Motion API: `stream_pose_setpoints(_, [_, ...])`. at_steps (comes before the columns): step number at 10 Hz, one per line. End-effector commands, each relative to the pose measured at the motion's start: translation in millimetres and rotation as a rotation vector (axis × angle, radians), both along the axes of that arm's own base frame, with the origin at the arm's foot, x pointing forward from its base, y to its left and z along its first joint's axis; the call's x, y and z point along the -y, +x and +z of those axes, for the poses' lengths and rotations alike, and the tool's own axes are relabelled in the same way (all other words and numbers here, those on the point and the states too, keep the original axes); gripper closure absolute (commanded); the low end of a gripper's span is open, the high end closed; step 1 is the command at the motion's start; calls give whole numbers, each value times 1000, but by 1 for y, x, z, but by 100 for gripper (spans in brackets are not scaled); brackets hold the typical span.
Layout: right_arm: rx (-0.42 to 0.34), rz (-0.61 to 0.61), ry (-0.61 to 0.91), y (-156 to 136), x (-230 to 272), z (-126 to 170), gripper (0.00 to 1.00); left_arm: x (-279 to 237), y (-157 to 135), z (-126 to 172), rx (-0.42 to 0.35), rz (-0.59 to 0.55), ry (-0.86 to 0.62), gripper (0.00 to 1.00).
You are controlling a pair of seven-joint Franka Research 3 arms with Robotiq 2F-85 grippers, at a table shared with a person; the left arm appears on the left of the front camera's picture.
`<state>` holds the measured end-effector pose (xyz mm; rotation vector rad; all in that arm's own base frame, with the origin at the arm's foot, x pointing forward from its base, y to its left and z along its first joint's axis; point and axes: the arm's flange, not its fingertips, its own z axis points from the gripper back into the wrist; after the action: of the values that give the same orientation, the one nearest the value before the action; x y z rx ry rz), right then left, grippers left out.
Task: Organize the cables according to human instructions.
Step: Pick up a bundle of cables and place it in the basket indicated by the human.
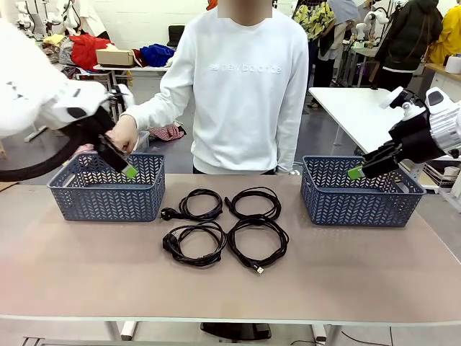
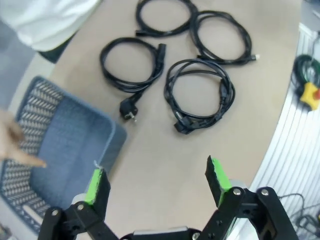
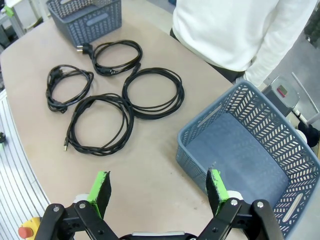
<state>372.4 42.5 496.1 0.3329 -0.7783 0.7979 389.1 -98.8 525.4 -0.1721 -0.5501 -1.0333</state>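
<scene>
Item: four cables, black, each wound into a loose round coil and laid two by two at the middle of the bench [image 1: 360, 277], between two baskets: far-left coil [image 1: 194, 205], far-right coil [image 1: 253, 204], near-left coil [image 1: 196, 244], near-right coil [image 1: 258, 245]; none yet binned. Left pincer [image 2: 156, 171]: jaws spread wide, holding nothing, hanging over the end of the left basket [image 1: 101, 203] nearest the cables. Right pincer [image 3: 159, 181]: likewise wide and empty, above the edge of the right basket [image 1: 360, 209]. The person's hand [image 1: 122, 134] sits at the left basket's far rim, a finger apparently pointing into it, just beside the left pincer. Hazards, as I judge them: that hand is close enough for the arm to knock it on a sudden start; the coils lie so close that neighbours seem to touch, so a grab at one could drag another; nothing ties the loops, so a coil lifted by a single strand would likely sag open and trail; plug ends could catch in the basket lattice; a misread gesture would send a cable to the wrong basket. Materials: cords smooth, rubbery, faintly glossy; the two left coils thicker, with chunky moulded plugs; near-right coil thin, ending in a small metal-tipped plug. Baskets grey-blue plastic, rectangular, herringbone openwork walls, solid floors. Bench top matt, pale brown, smooth.
</scene>
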Motion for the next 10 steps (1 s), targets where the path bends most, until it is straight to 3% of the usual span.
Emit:
stream_pose_setpoints(1, [2, 4, 7, 1, 1, 0, 0, 30, 16, -6, -24, -147, 120, 0])
stream_pose_setpoints(5, [2, 4, 7, 1, 1, 0, 0, 103, 14, -48, -134, -350, 267, 0])
stream_pose_setpoints(10, [2, 4, 7, 1, 1, 0, 0, 127, -1, -83, -188, -436, 297, 0])
